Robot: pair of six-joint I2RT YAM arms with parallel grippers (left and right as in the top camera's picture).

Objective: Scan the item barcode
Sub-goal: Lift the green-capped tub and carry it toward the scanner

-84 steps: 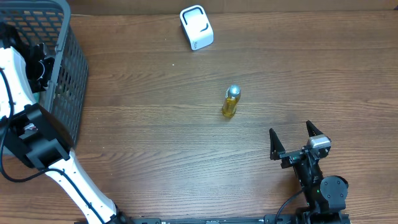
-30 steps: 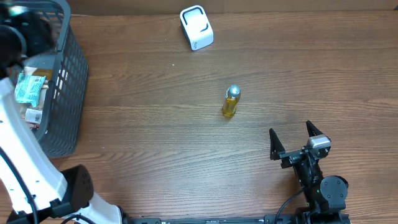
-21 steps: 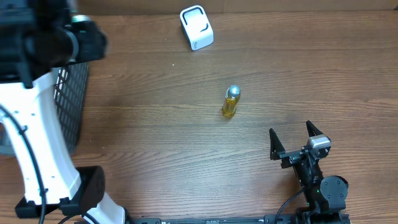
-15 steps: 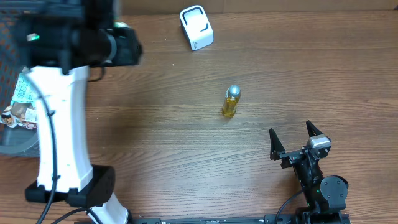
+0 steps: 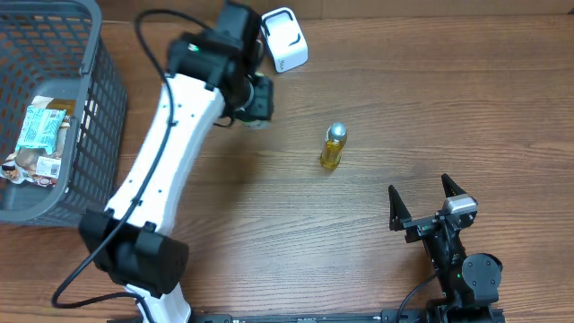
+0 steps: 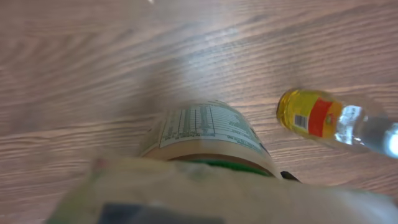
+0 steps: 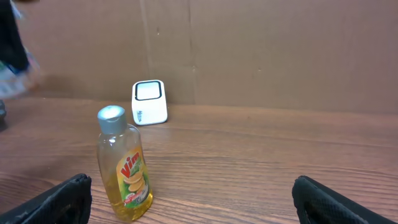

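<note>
Gripping a labelled jar [image 6: 205, 132] in the half-closed left gripper [image 5: 253, 97], just beside the scanner [image 5: 283, 39] at the table's [image 5: 421, 99] far edge (right gripper [image 5: 419, 186] agape, empty); best turned until barcode faces it.

Mock shop checkout, wooden table [image 5: 430, 99], cardboard backdrop [image 7: 280, 50], white barcode scanner [image 5: 283, 39], grey shopping basket [image 5: 99, 108]

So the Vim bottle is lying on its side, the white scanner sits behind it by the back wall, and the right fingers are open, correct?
Not quite: the Vim bottle stands upright, cap up, as the right wrist view shows. The white scanner does sit behind it by the back wall, and the right fingers are open.
</note>
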